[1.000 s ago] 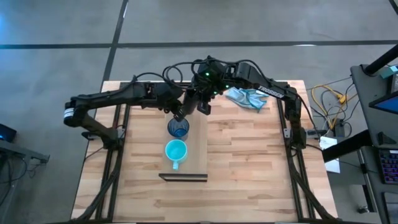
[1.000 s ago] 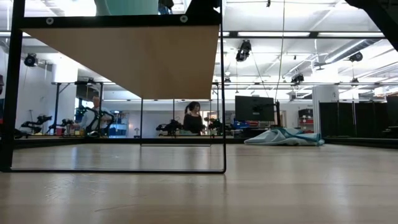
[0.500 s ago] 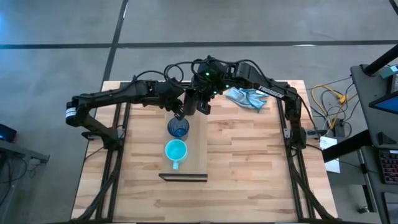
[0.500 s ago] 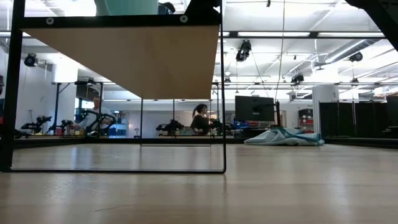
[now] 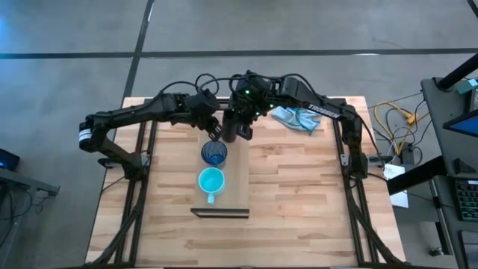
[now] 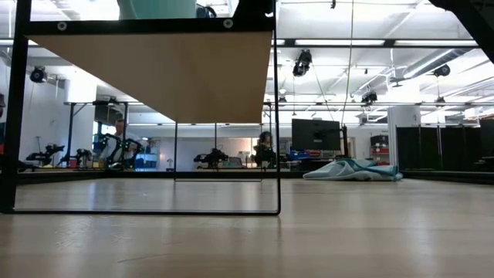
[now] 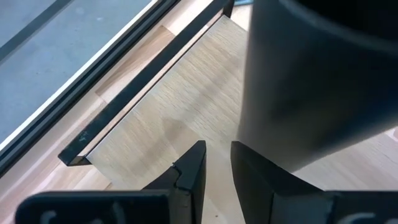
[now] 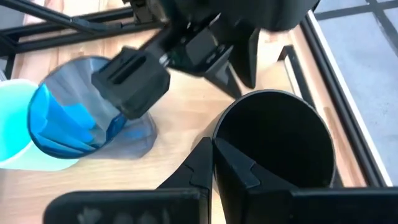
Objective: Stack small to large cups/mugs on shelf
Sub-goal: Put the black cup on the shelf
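Right gripper pinches the black cup's rim, upright over the shelf, just behind the blue cup; left gripper looks empty, nearly closed.

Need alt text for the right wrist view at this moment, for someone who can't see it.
The right claw grips the rim of the black cup, one finger inside and one outside, over the shelf. Next to it stands the translucent dark blue cup, with the turquoise mug at the picture's edge. The left claw hangs just beyond the black cup.
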